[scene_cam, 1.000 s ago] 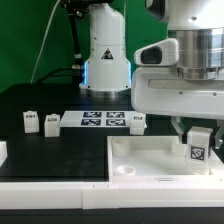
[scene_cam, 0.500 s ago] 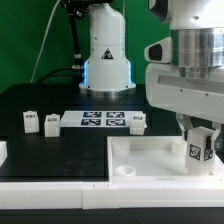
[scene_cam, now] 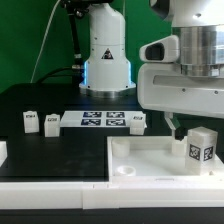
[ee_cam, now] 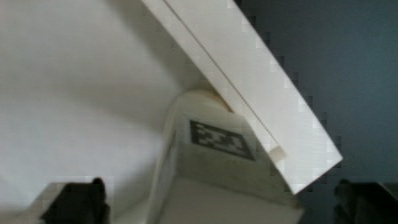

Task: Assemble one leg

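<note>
One leg [scene_cam: 201, 148], a white block with a square tag, stands upright on the large white tray [scene_cam: 150, 160] near its corner on the exterior view's right. My gripper [scene_cam: 186, 126] hangs just above and beside the leg. In the wrist view the leg [ee_cam: 222, 140] lies between my two dark fingertips, which stand wide apart and do not touch it, so my gripper [ee_cam: 217, 203] is open. The tray's raised rim [ee_cam: 249, 80] runs past the leg. Three more legs stand on the black table [scene_cam: 30, 121] [scene_cam: 53, 121] [scene_cam: 138, 121].
The marker board [scene_cam: 103, 120] lies flat on the table between the loose legs. The robot base [scene_cam: 106, 55] stands behind it. A round socket [scene_cam: 126, 171] shows in the tray's front corner. A white part edge [scene_cam: 3, 152] shows at the exterior view's left.
The gripper has let go of the leg and hardly moved. The leg now stands free on the tray.
</note>
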Available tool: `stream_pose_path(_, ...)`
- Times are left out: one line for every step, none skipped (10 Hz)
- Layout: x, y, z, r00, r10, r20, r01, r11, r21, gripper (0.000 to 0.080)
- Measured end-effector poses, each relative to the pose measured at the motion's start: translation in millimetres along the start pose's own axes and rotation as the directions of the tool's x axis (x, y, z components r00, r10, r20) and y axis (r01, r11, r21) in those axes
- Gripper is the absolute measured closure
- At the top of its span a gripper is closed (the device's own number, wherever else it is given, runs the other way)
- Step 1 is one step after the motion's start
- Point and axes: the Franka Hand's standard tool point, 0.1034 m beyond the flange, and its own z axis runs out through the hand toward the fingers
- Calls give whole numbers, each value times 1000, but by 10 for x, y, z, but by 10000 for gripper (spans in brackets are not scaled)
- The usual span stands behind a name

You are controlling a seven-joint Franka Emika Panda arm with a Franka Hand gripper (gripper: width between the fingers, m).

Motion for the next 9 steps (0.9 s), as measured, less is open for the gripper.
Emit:
stream_pose_path(8,8,3,991,-137,8,137,991,-3,151)
stream_pose_path(18,-1,6,975,-221,19,221,975,-4,151)
stream_pose_path(20,-10,10,942,-335,23,335,942,-7,151)
stream_pose_path(14,-13,13,910,-414,24,414,910,-9,151)
stream_pose_path(3,-17,17,855,-517,26,518,856,-9,151)
stream_pose_path(-6,5,24,757,-652,38,653,757,-13,151)
stream_pose_path(-11,21,30,702,-711,47,712,702,-13,151)
stream_pose_path(-2,25,28,693,-720,45,721,693,-16,177)
stream_pose_path(-3,25,28,695,-718,45,719,695,-16,177)
